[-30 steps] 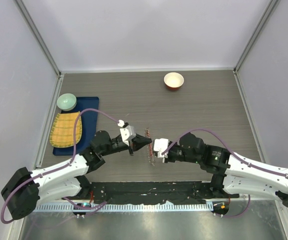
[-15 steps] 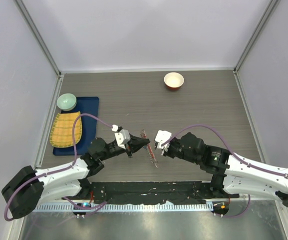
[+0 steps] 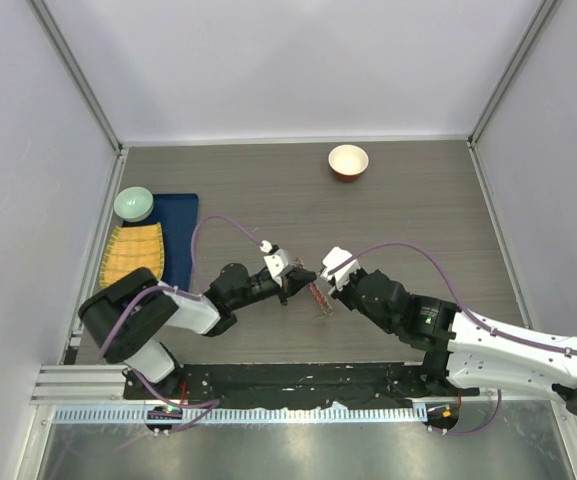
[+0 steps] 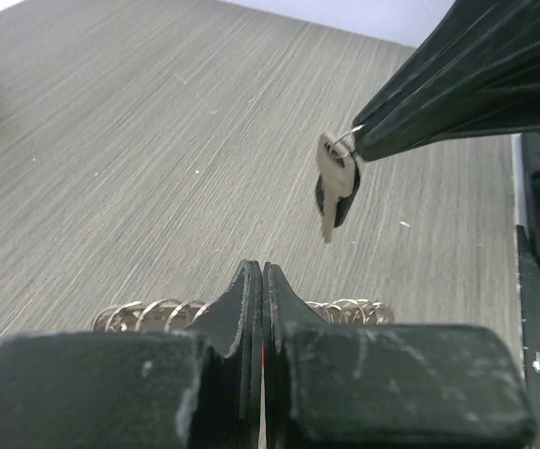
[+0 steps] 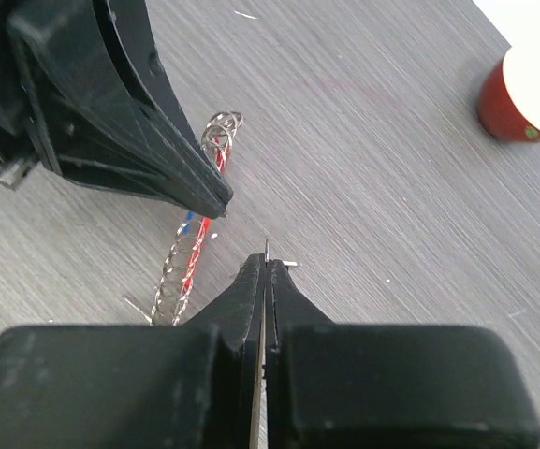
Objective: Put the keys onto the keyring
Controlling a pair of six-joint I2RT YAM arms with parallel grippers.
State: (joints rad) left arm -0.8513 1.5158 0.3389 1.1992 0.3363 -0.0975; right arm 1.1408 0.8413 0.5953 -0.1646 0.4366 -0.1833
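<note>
Left end effector [image 4: 262,281] clamped on keyring [image 4: 148,313], shifted right to mid-desk [image 4: 110,140]. Right end effector [image 4: 361,142] lifted back, pinching silvery key [image 4: 333,192] just beyond. You're not threaded yet.

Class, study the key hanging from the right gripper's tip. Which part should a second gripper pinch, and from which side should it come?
Pinch the lower shaft of the key, probably from below: it hangs tip-down and free, while its head and small ring sit against the right gripper. Pads should meet its flat faces. The left gripper is shut on the keyring.
</note>
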